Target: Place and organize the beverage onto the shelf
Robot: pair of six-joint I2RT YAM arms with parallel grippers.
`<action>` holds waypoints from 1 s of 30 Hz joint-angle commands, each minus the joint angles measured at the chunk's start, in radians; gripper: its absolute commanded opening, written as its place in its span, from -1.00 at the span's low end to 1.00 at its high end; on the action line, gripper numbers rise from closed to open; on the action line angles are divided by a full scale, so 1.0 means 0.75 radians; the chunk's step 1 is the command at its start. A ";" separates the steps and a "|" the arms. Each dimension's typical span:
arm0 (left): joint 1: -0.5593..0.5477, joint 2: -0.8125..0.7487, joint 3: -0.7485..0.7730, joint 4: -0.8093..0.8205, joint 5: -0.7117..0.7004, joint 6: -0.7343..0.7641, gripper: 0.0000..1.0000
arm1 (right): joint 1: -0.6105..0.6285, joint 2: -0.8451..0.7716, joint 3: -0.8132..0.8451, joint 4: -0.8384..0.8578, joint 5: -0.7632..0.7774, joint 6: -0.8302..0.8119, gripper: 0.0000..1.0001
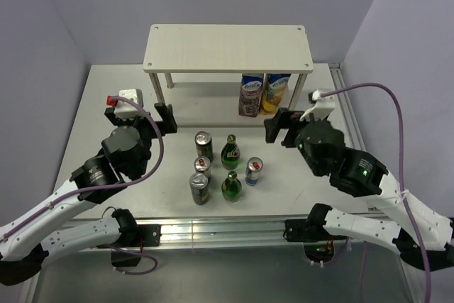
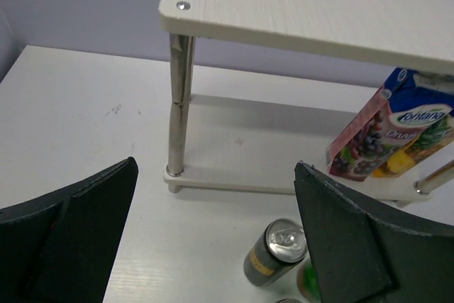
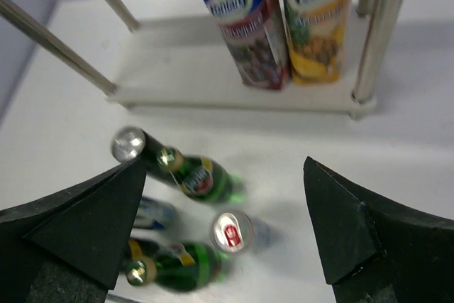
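Observation:
The shelf (image 1: 227, 47) stands at the back of the table; its top board is bare. Several cans and two green bottles stand in a cluster in front of it: a dark can (image 1: 203, 145), two more cans (image 1: 202, 168) (image 1: 199, 188), a blue-silver can (image 1: 254, 171), and bottles (image 1: 230, 151) (image 1: 231, 185). My left gripper (image 1: 140, 120) is open and empty, left of the cluster; its wrist view shows the dark can (image 2: 277, 252) near the right finger. My right gripper (image 1: 284, 127) is open and empty, above and right of the cluster; the red-tabbed can (image 3: 231, 232) lies between its fingers, below them.
Two juice cartons (image 1: 250, 94) (image 1: 275, 93) stand on the right end of the shelf's lower board (image 1: 206, 87). The shelf's thin legs (image 2: 179, 97) (image 3: 377, 33) stand near both grippers. Walls close off the table on the left, back and right.

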 commanded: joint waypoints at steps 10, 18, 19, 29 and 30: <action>0.004 0.041 -0.047 0.005 0.067 0.037 0.99 | 0.356 0.078 -0.223 0.038 0.275 0.169 1.00; 0.087 0.053 -0.039 -0.024 0.171 -0.014 0.99 | 0.352 0.341 -0.244 0.358 0.083 0.101 1.00; 0.098 0.059 -0.028 -0.032 0.171 -0.020 0.99 | 0.350 0.368 -0.244 0.415 0.068 0.089 1.00; 0.153 0.088 -0.016 -0.063 0.216 -0.045 0.99 | 0.330 0.569 -0.244 0.532 0.111 0.105 1.00; 0.153 0.080 -0.018 -0.060 0.218 -0.045 0.99 | 0.328 0.573 -0.256 0.540 0.119 0.105 1.00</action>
